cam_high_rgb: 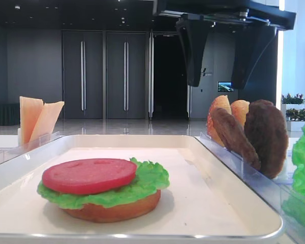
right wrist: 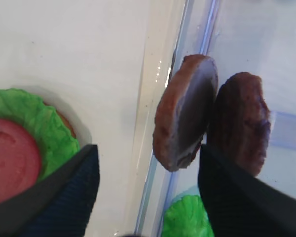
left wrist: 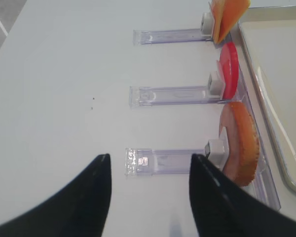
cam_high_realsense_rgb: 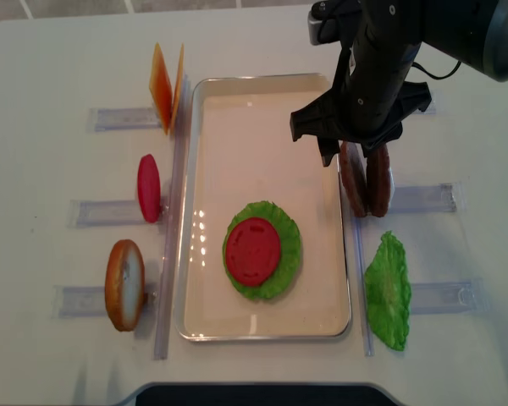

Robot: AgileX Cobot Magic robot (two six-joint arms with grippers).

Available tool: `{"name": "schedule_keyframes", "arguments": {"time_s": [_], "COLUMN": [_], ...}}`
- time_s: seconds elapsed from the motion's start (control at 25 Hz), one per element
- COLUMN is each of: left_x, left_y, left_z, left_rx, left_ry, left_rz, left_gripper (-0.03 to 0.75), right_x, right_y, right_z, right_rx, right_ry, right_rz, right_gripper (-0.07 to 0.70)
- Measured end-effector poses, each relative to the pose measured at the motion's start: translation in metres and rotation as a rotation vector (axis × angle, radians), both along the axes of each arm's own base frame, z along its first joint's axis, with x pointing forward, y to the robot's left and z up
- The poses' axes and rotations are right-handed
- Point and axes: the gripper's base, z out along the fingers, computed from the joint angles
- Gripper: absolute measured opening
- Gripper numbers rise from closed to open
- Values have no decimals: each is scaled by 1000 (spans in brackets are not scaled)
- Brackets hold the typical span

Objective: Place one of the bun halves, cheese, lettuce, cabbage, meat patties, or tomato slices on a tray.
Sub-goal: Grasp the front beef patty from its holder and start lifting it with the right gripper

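White table, meat patties [right wrist: 187, 113] below gripper [right wrist: 145, 190]

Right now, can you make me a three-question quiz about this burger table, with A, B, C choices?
1. Where does the tomato slice on the tray lie?
A. on the lettuce
B. under a bun
C. on the bare tray floor

2. How many meat patties stand in the clear holder?
A. one
B. two
C. four

3. How is the right gripper?
A. shut on a patty
B. shut on cheese
C. open, holding nothing

Answers:
1. A, the red disc rests on the green leaf, which tops a bun base.
2. B, two brown discs lean side by side.
3. C, its fingers stand wide apart above the patties, with nothing between them.
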Motion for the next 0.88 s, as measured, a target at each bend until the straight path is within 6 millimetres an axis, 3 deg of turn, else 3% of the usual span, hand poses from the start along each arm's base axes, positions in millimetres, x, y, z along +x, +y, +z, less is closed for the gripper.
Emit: {"name": "schedule_keyframes", "arguments": {"time_s": [0.52, 0.88], "left_x": [0, 0], "left_y": [0, 0], "left_z": [0, 0], "left_rx": [0, 0], "left_ry": [0, 0], "left_rz": [0, 0], "left_gripper": [391, 391], "right_x": [6, 12], "right_y": [5, 9], "right_z": [-7, -30], "right_rx": [22, -20], "right_ry": [-18, 32], "right_rz": [-2, 5], "right_gripper": [450, 450]}}
